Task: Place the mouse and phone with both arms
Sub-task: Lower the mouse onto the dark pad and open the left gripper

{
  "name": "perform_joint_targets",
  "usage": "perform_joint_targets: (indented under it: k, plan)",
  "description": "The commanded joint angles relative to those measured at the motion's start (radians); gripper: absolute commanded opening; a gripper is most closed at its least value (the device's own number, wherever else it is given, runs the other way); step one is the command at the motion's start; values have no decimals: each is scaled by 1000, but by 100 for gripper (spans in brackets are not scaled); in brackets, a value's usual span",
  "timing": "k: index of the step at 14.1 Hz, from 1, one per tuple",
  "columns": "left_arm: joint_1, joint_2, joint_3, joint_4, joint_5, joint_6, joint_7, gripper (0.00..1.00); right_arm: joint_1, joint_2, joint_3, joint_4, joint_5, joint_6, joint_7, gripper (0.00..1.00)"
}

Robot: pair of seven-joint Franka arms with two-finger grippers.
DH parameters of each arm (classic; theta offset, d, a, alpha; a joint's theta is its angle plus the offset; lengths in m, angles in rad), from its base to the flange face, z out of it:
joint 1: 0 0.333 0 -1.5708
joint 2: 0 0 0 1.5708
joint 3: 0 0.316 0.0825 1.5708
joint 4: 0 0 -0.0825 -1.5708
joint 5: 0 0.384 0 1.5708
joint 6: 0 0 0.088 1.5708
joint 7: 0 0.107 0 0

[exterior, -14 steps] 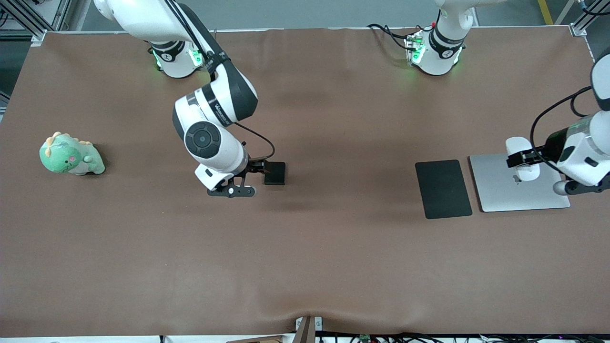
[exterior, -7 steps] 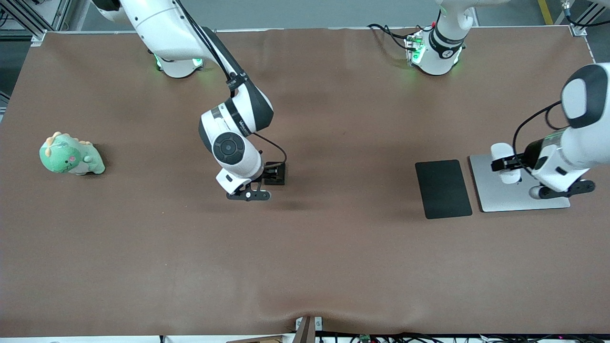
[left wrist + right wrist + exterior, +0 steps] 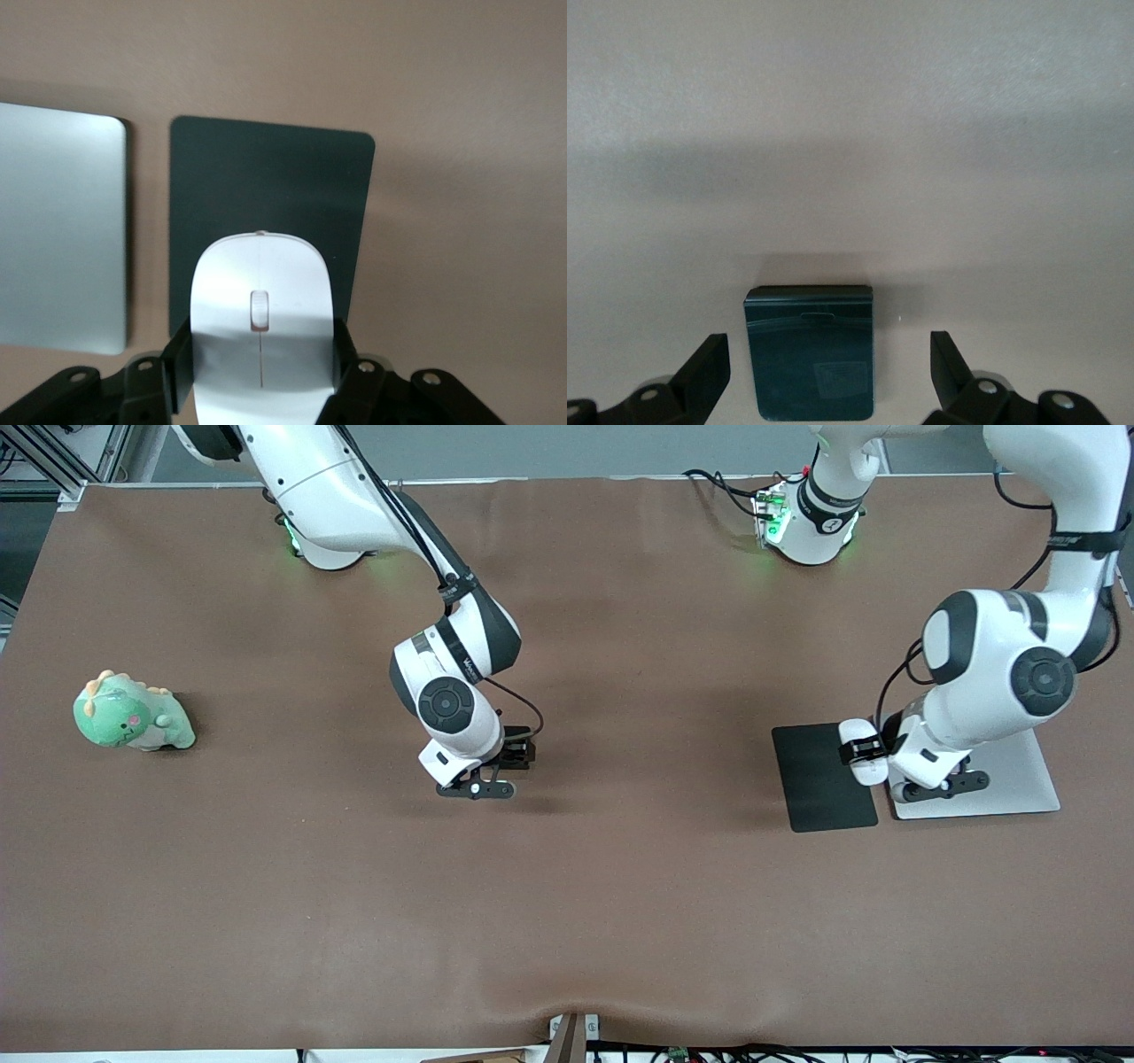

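Note:
The white mouse [image 3: 261,301] is gripped between the shut fingers of my left gripper [image 3: 861,751]. It hangs over the edge of the black mouse pad [image 3: 819,775] that lies next to the silver slab [image 3: 1019,779]. In the front view the mouse [image 3: 858,733] shows on both sides of the fingers. The black phone [image 3: 811,354] lies flat on the brown table, near its middle. My right gripper [image 3: 828,347] is open above it, not yet down around it. In the front view the right gripper [image 3: 516,749] covers most of the phone.
A green dinosaur plush [image 3: 128,713] sits toward the right arm's end of the table. The pad [image 3: 266,204] and the slab [image 3: 58,226] lie side by side toward the left arm's end. The brown table cover [image 3: 567,912] is bare nearer the front camera.
My left gripper carried the mouse from over the silver slab to the edge of the black pad. My right gripper moved over the phone and is still coming down above it.

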Motion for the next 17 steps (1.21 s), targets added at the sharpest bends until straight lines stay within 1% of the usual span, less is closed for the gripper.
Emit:
perform_joint_targets:
  k: [1,4,6,7,8,9,10,12,14,15,17]
  plan:
    - [0,83,-4,10,35,89,15,28,34,12,-9,-15,14,34,39,100]
    - [0,191,-4,52,84,149,23,28,45,15,-9,-43,14,70,59,100]
    - [1,224,-4,55,90,181,24,30,54,17,-9,-45,14,71,62,100]
    - [1,234,-4,55,114,181,30,40,56,18,-9,-48,14,73,62,100]
    - [1,235,-4,53,130,180,40,46,57,18,-9,-55,14,85,64,100]
    - [0,241,-4,53,131,180,44,75,59,18,-9,-72,14,114,64,100]
    - [-2,255,-2,58,133,180,52,100,59,20,-9,-87,14,140,62,100]
    - [-3,260,-4,67,142,178,52,100,60,23,-8,-95,14,151,64,100]
    - [-2,232,-1,85,144,161,52,100,68,25,-8,-95,14,151,79,100]
    - [4,194,-1,104,144,102,58,100,75,25,-8,-94,14,154,103,100]
    - [4,139,-1,206,141,-96,84,100,80,28,-8,-95,14,166,105,100]
